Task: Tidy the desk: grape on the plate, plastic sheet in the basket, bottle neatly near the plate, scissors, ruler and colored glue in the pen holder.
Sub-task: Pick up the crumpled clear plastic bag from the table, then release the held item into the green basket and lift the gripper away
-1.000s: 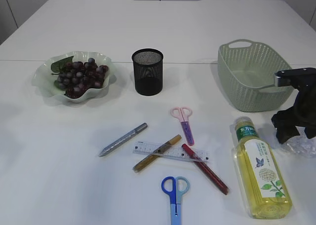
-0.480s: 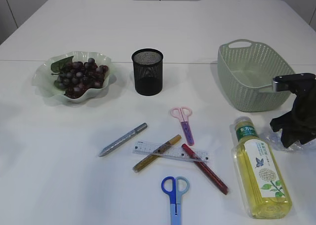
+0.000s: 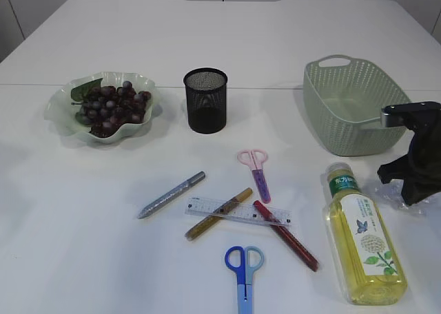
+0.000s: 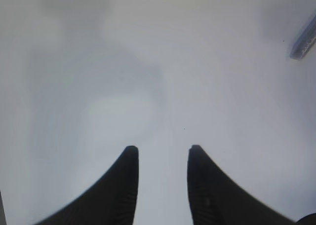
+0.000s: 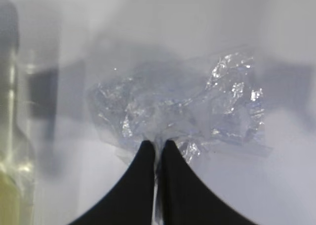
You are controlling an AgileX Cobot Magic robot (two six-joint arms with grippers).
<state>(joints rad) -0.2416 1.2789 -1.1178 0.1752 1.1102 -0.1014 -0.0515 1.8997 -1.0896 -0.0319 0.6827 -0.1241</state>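
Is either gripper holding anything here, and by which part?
The right gripper is pinched on the near edge of the crumpled plastic sheet. The left gripper is open over bare table, holding nothing.
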